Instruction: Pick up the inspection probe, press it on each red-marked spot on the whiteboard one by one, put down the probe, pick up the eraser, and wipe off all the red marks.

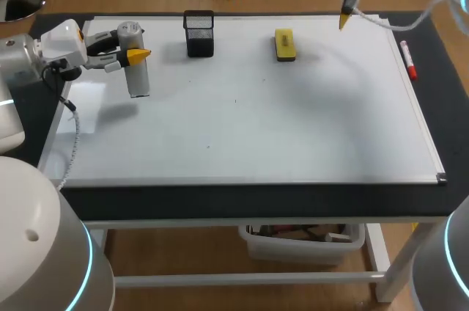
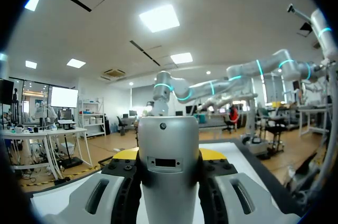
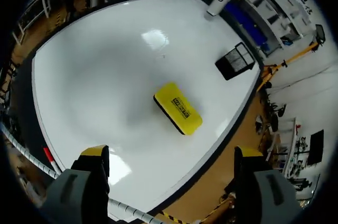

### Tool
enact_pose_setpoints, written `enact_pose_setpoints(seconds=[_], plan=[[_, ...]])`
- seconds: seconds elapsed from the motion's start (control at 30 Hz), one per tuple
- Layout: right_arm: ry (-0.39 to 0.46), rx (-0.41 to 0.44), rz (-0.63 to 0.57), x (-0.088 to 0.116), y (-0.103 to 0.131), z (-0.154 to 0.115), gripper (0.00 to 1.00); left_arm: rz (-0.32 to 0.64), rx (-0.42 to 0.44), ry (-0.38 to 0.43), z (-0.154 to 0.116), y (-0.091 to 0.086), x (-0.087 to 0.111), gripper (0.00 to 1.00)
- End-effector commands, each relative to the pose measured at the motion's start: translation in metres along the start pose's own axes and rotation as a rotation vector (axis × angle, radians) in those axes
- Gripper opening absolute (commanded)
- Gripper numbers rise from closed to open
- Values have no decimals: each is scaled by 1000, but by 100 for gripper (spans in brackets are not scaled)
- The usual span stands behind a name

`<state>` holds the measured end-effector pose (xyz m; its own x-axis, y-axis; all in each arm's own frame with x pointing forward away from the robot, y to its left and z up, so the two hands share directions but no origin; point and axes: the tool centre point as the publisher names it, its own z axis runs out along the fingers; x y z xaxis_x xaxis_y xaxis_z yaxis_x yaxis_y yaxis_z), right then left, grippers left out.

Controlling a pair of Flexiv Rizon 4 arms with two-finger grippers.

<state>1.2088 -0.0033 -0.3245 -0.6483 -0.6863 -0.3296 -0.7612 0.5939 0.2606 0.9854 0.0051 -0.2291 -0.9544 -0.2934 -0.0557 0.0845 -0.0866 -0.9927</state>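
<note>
Wide-spread right end effector (image 3: 170, 155) hangs above the eraser (image 3: 178, 108) on the whiteboard (image 3: 105, 71).

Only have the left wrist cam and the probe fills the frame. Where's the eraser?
Observer: The yellow eraser lies flat on the whiteboard, far side, right of the black mesh cup.
Operator: Right arm?
Observer: The right pincer hangs open over the board near the eraser, holding nothing.
Operator: Red marks?
Observer: None visible on the board; a red marker lies beside its right edge.
</note>
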Motion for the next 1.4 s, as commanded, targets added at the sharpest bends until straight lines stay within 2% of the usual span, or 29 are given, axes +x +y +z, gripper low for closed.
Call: enact_pose_setpoints(seconds=[0.03, 0.27, 0.47, 0.57, 1.13, 1.4], plan=[[-36, -18, 202, 5, 9, -61, 100, 3, 3, 0, 0, 0, 0, 0], [92, -139, 312, -5, 5, -96, 100, 3, 3, 0, 0, 0, 0, 0], [88, -164, 370, 1, 6, -115, 100, 3, 3, 0, 0, 0, 0, 0], [67, -245, 332, 7, 5, -120, 100, 3, 3, 0, 0, 0, 0, 0], [66, -239, 337, 10, 5, -123, 100, 3, 3, 0, 0, 0, 0, 0], [66, -239, 337, 10, 5, -123, 100, 85, -8, 76, 24, -31, -17, 0]])
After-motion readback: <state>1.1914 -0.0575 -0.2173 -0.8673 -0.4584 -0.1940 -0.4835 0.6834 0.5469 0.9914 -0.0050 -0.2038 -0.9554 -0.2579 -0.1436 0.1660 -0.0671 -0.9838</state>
